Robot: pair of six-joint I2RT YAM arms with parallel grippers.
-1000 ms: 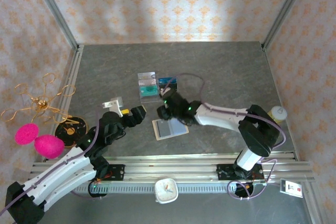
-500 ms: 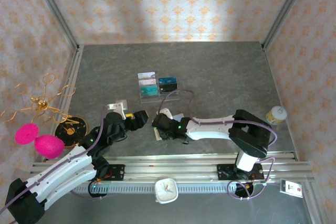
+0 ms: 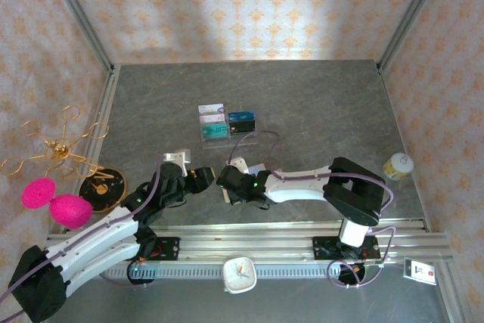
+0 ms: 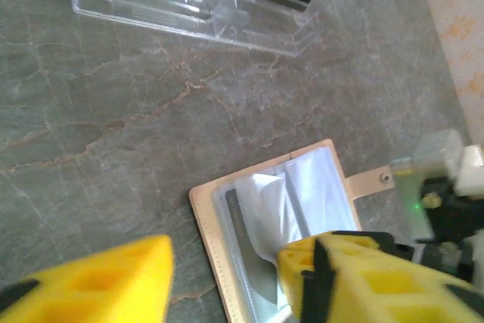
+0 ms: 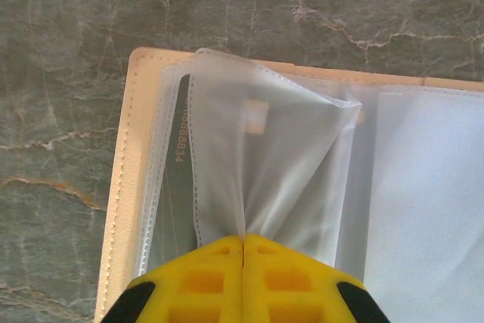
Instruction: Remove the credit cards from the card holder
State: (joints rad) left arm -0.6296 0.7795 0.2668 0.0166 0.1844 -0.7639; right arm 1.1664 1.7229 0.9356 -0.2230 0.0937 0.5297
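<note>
The beige card holder (image 4: 203, 221) lies open on the table, its clear sleeves up. In the top view the right arm covers most of it. My right gripper (image 5: 242, 243) is shut on a clear sleeve (image 5: 265, 164), pinching it into a raised fold. A dark credit card (image 5: 175, 187) sits in the sleeve beneath, near the holder's stitched edge (image 5: 121, 187). My left gripper (image 4: 227, 285) is open, one fingertip (image 4: 355, 277) over the sleeves and the other over bare table. Several more credit cards (image 3: 215, 132) stand in the clear acrylic tray (image 4: 189, 5) farther back.
A gold wire ornament (image 3: 57, 149), two pink balls (image 3: 57, 202) and a dark disc (image 3: 102, 185) sit at the left. A pale yellow bottle (image 3: 398, 164) stands at the right. A white open container rests in front of the metal rail (image 3: 265, 240).
My right gripper came down from beside the tray to the card holder and shut on a sleeve. My left gripper moved right to the holder and its fingers drew closer.
</note>
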